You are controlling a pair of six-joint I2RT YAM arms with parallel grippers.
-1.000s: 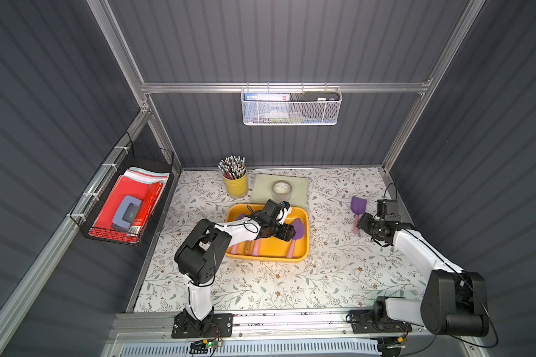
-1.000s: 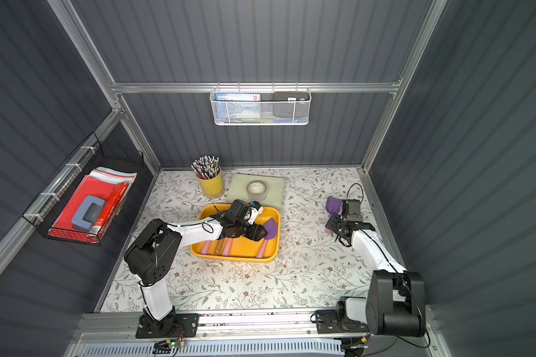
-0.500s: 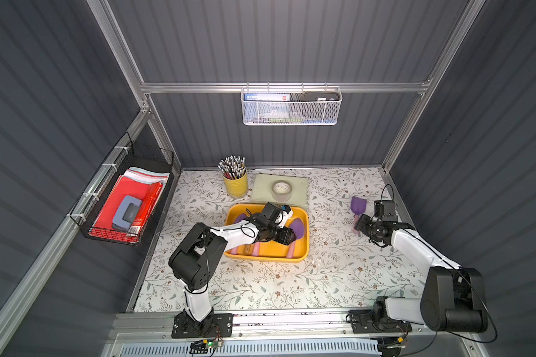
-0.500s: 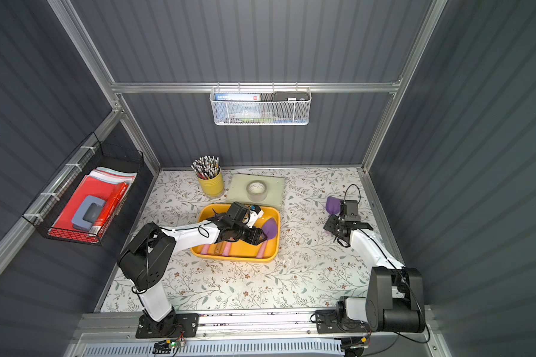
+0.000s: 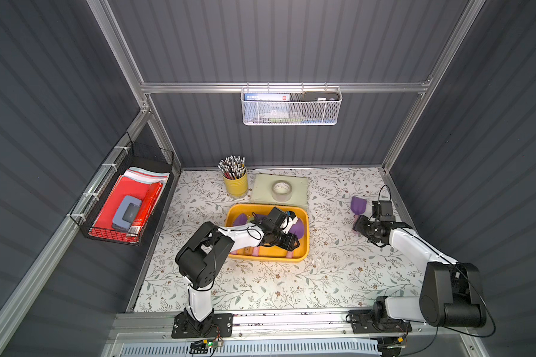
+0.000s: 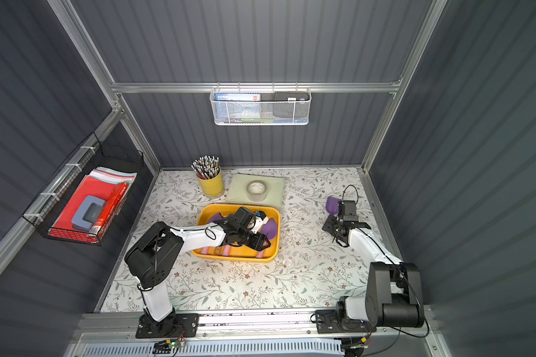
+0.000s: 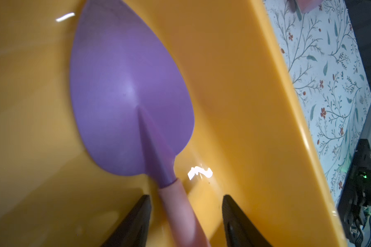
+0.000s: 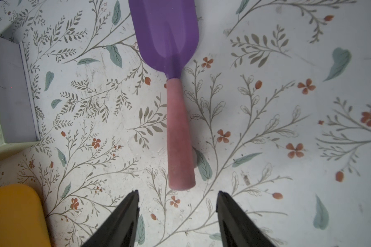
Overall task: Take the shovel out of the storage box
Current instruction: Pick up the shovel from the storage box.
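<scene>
Grey ribbed walls enclose a tabletop covered in a floral print. At its centre sits the yellow storage box, seen in both top views. Toward the box's 3 o'clock end, a shovel with a purple heart-shaped blade and a pink handle lies on the box floor, close beside the side wall. The left gripper is lowered into the box with its jaws parted on either side of the handle. The handle lies nearer one finger, a clear gap is seen on the other side, and nothing is clamped. At about 3 o'clock from the box, a second shovel lies on the tabletop, outside the box. The right gripper is held just short of its handle end, jaws apart and empty.

Trouble is judged most likely at the closing. Because the handle is off-centre, it could be nudged or rolled aside rather than clamped. The outer finger could be caught on the nearby wall, so that the box is dragged or tipped. A smooth, rounded handle could also slip during the lift, and the blade could be knocked against the rim.
</scene>
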